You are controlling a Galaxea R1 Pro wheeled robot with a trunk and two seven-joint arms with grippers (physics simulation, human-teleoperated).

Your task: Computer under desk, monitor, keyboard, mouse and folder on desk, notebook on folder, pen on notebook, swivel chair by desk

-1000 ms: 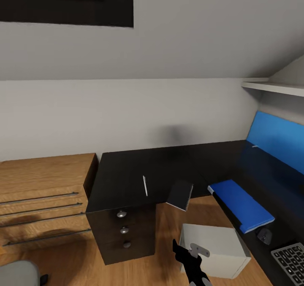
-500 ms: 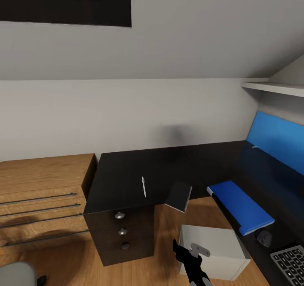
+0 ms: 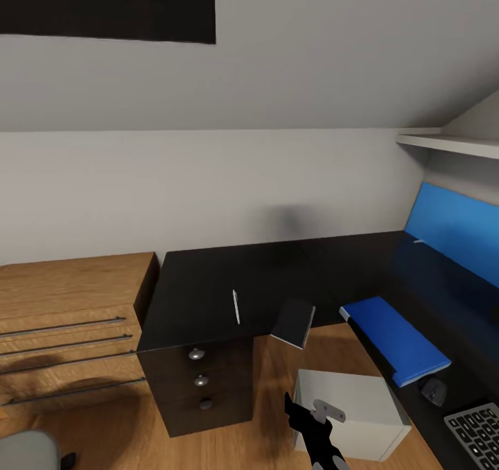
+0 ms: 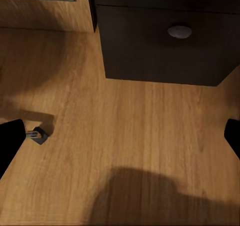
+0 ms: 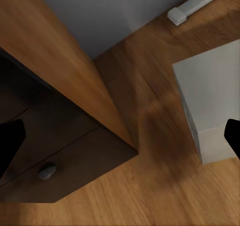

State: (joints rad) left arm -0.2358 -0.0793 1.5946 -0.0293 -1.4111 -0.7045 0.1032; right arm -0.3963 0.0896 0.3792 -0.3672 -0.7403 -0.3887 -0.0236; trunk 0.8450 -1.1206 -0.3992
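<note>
Wooden floor [image 4: 125, 136] lies beneath both claws, left [image 4: 120, 141] and right [image 5: 120, 141] spread apart, empty. Ahead of them on the black worktop [image 3: 208, 283]: pen [image 3: 236, 306], notebook [image 3: 294, 322] overhanging, folder [image 3: 394, 336], mouse [image 3: 433, 389], keyboard [image 3: 477, 430]. Computer [image 3: 350, 411] stands just beside the right claw.

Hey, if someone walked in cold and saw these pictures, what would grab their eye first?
Probably the bright blue folder lying flat on the right wing of the black desk, with the mouse and keyboard just beyond its near end. Next, the notebook jutting over the desk's inner edge above the pale grey computer.

folder [image 3: 395, 338] on desk [image 3: 208, 297], computer [image 3: 350, 411] beneath
</note>
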